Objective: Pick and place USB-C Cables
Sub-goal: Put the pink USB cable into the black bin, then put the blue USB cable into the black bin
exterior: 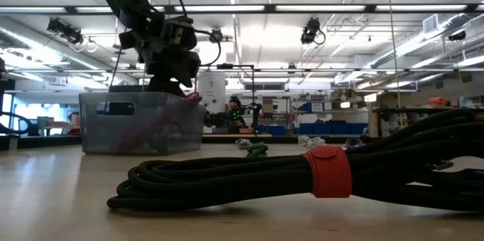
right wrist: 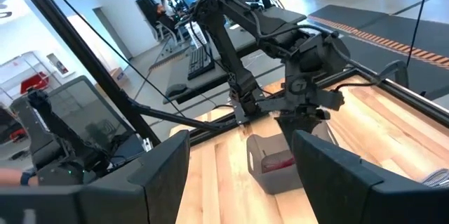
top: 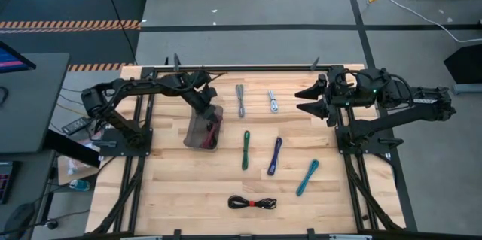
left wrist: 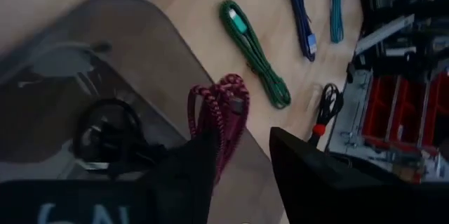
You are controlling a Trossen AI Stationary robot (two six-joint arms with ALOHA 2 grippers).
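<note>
The grey see-through tray [top: 197, 133] stands at the table's left middle. My left gripper [top: 205, 114] hangs open over it, pointing down. A magenta cable [left wrist: 223, 108] lies in the tray below the fingers, leaning on the tray wall, beside a black cable [left wrist: 105, 136]. On the bare wood lie a grey cable [top: 240, 101], a silver one [top: 272, 101], a green one [top: 245, 150], a purple one [top: 275, 156], a teal one [top: 307, 177] and a black red-tied bundle [top: 252, 203]. My right gripper [top: 310, 98] waits open near the far right. My left gripper [left wrist: 242, 134] stands open with the magenta cable's looped end [left wrist: 210, 140] running up along one finger [left wrist: 189, 175]. I cannot tell whether that finger touches the cable. The cable's other end rests inside the tray.
The black red-tied bundle [exterior: 227, 177] lies close to the near edge and fills the front of the low view. Bare wood lies between the tray and the near edge. The right arm's base [top: 369, 138] stands at the right side.
</note>
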